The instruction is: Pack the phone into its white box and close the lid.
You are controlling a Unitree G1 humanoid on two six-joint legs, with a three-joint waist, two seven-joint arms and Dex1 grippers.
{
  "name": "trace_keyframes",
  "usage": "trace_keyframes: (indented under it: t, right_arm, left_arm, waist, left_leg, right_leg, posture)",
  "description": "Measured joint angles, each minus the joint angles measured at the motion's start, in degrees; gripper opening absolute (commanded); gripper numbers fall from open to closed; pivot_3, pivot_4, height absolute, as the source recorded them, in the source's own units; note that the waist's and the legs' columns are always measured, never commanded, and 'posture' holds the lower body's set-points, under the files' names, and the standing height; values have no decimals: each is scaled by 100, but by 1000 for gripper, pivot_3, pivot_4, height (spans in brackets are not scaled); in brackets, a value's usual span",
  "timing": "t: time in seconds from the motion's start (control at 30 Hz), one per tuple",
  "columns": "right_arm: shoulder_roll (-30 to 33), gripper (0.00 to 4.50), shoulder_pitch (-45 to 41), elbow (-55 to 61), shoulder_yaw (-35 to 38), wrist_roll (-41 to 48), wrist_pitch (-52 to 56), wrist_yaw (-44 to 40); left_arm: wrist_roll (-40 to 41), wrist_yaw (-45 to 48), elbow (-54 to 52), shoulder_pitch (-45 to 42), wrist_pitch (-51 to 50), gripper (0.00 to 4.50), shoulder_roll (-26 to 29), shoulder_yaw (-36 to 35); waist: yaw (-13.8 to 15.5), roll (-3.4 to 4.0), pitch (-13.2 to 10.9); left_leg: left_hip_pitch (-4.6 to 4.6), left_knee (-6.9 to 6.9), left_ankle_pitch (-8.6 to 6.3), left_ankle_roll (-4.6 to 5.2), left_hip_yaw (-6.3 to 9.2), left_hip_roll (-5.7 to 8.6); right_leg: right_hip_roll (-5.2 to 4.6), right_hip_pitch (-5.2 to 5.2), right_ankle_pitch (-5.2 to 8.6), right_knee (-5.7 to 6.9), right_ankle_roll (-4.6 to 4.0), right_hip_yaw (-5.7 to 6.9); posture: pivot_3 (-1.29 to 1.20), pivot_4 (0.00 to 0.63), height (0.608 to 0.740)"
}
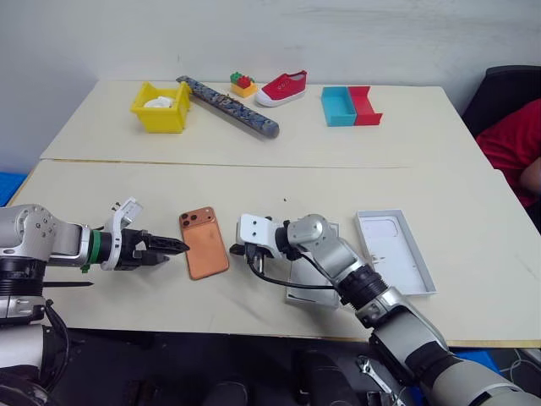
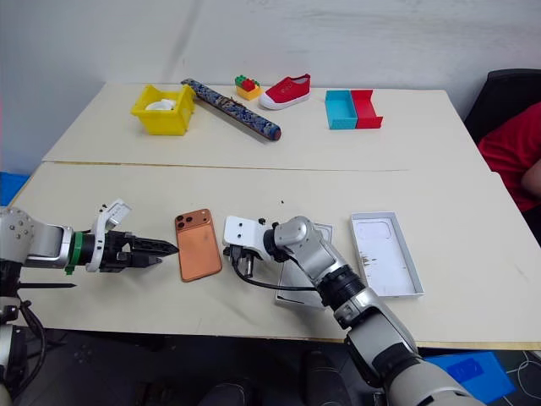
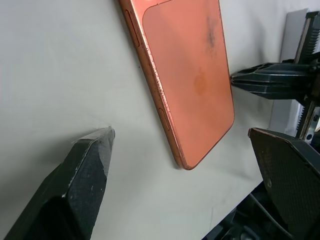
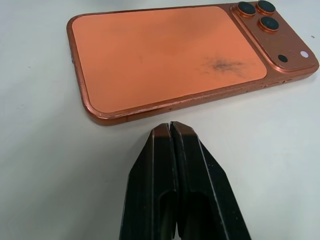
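The phone [image 1: 204,243] lies flat on the counter [image 1: 254,182], back up, its dark lens cluster at the far corner. It sits between my two tools, and neither holds it.

My left tool [image 1: 173,246] points at the phone's left long edge from just beside it, fingers spread wide and empty; in the left wrist view one finger [image 3: 75,185] rests low over the bare counter beside the phone. My right tool [image 2: 238,251] comes in from the other side, its two fingers [image 4: 175,175] pressed together and gripping nothing, tips just short of the phone's right long edge. I cannot tell whether they touch it.

The white box [image 2: 297,292] lies to the right of the phone, mostly hidden under my right forearm, so my own arm stands between the phone and the box. Further right, apart from the box, the lid [image 1: 395,251] lies open side up, showing its white inside with a faint phone outline.

At the far side of the counter, well apart from all this, stand a yellow bin [image 1: 161,107] with something white in it, a long patterned tube [image 1: 228,106] lying slantwise, a small block toy [image 1: 243,85], a red shoe [image 1: 283,88], and a blue bin [image 1: 339,106] touching a red bin [image 1: 365,105]. A person in a red sleeve [image 1: 513,148] sits at the right edge.
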State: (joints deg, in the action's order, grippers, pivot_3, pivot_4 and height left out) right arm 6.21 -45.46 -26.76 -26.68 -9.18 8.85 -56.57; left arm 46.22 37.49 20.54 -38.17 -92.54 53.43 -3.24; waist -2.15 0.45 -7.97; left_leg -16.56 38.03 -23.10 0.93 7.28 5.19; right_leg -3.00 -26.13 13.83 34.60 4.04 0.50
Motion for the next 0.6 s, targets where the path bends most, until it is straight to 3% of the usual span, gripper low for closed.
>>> trace_keyframes:
  t: [0.33,0.47,0.6]
  right_arm:
    - [-47,39,-51,-111,-59,-83,13,-3]
    - [-17,39,-50,-110,-24,-78,104,-54]
    - [-34,39,-49,-66,-27,-49,124,-79]
  left_arm:
    - [31,-1326,-674,-87,61,4500,-1196,-304]
    - [401,-1827,-861,67,134,4500,-1367,-495]
    - [1195,-1739,-666,202,191,4500,-1493,-502]
  waist:
    - [271,55,14]
    - [321,72,31]
    - [324,67,32]
  left_leg:
    - [35,3,4,11,14,20]
    - [39,3,4,11,15,23]
    - [32,-1,1,14,21,21]
  right_leg:
    - [-23,52,0,-8,3,1]
    - [-26,56,0,-7,4,1]
    - [-22,50,1,-15,5,6]
  posture:
    - [0,150,740]
    - [0,150,740]
    - [0,150,740]
